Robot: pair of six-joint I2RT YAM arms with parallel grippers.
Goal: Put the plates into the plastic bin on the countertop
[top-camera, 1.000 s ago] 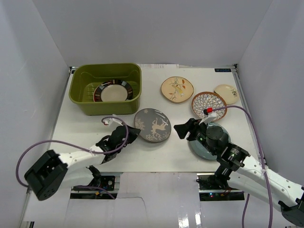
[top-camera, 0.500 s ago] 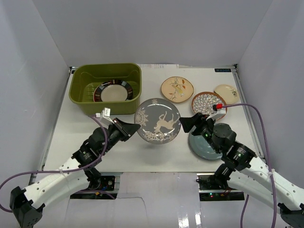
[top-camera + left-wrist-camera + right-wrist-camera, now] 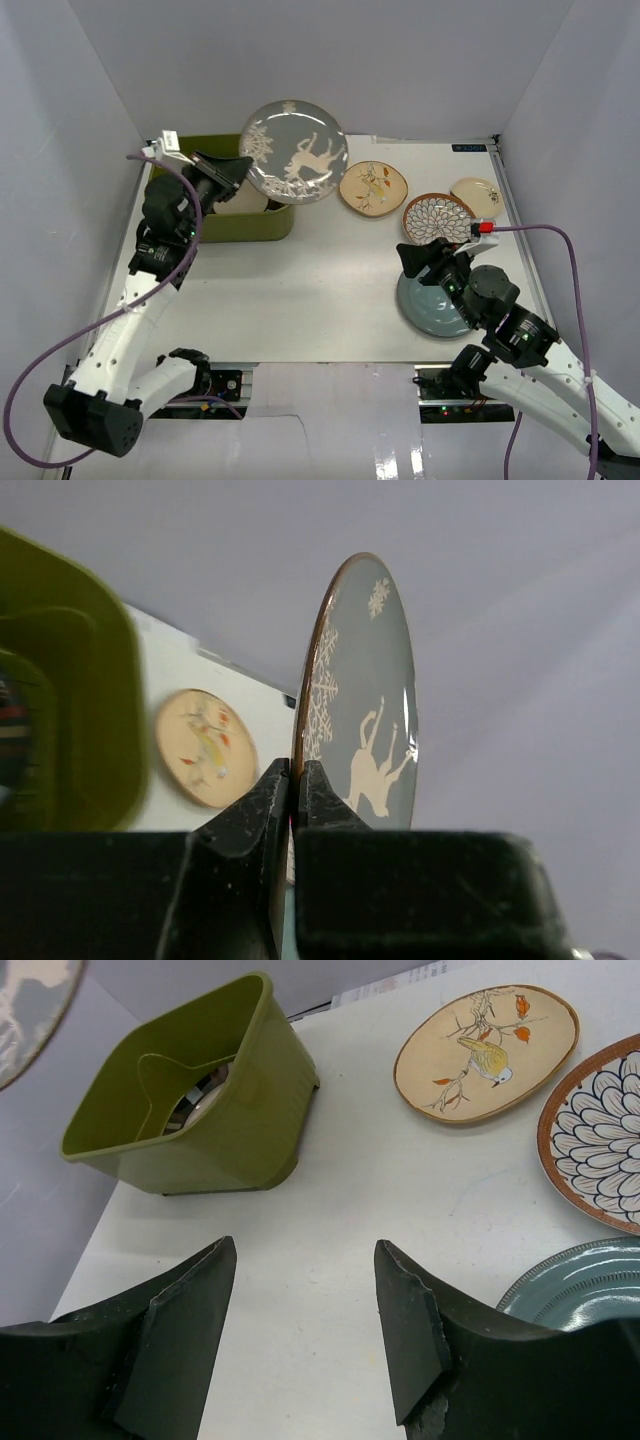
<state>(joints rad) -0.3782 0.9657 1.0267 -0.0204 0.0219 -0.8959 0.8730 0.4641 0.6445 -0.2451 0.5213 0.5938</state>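
My left gripper [image 3: 238, 166] [image 3: 297, 770] is shut on the rim of the grey plate with the white deer [image 3: 295, 152] [image 3: 372, 705]. It holds the plate high and on edge above the right end of the olive-green plastic bin [image 3: 255, 224] [image 3: 205, 1135]. A dark-rimmed cream plate [image 3: 245, 205] [image 3: 198, 1098] lies inside the bin, mostly hidden by the arm. My right gripper [image 3: 412, 258] [image 3: 305, 1260] is open and empty, high over the countertop [image 3: 320, 290] beside the pale blue plate [image 3: 430, 308] [image 3: 590, 1280].
The tan floral plate [image 3: 372, 187] [image 3: 487, 1052], the brown-white lattice plate [image 3: 438, 214] [image 3: 600, 1145] and a small cream plate [image 3: 477, 197] lie at the back right. White walls close in the countertop on three sides.
The left arm has lifted the grey plate off the countertop and swung it up and back-left over the bin. The right gripper has drifted slightly right, near the blue plate.
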